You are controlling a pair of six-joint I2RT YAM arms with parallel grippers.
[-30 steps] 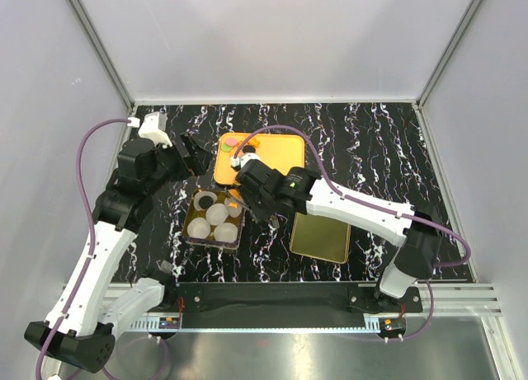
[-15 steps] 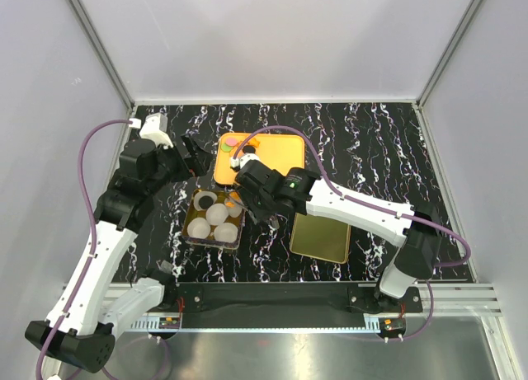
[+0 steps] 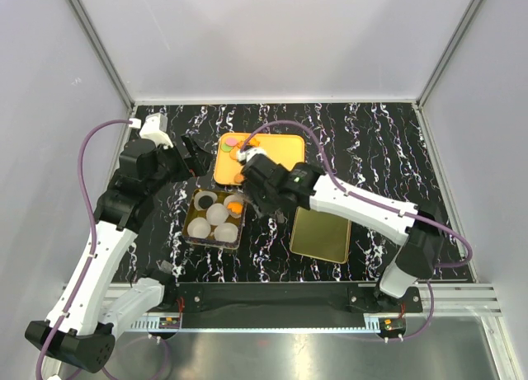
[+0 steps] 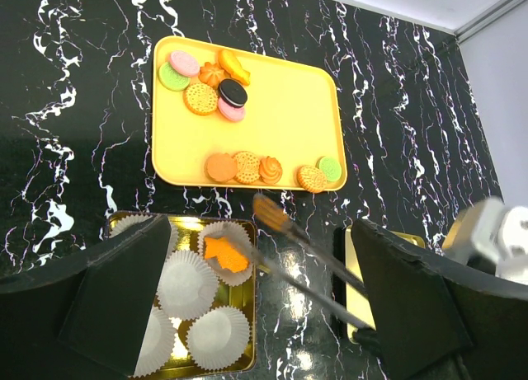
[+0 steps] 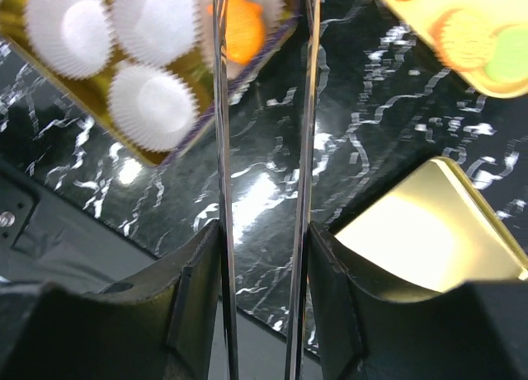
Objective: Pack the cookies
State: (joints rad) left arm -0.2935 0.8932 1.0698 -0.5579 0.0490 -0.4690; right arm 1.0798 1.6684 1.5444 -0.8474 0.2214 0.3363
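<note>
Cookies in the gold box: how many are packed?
2. An orange cookie lies at the gold box's far-right corner, a black cookie at its far-left corner; the other cups look empty.

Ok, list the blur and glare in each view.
Top external: even light, sharp except the blurred right gripper. Left wrist: cookies on the tray crisp, tongs smeared. Right wrist: gripper and tongs sharp, background soft, glare on the table and gold lid.
</note>
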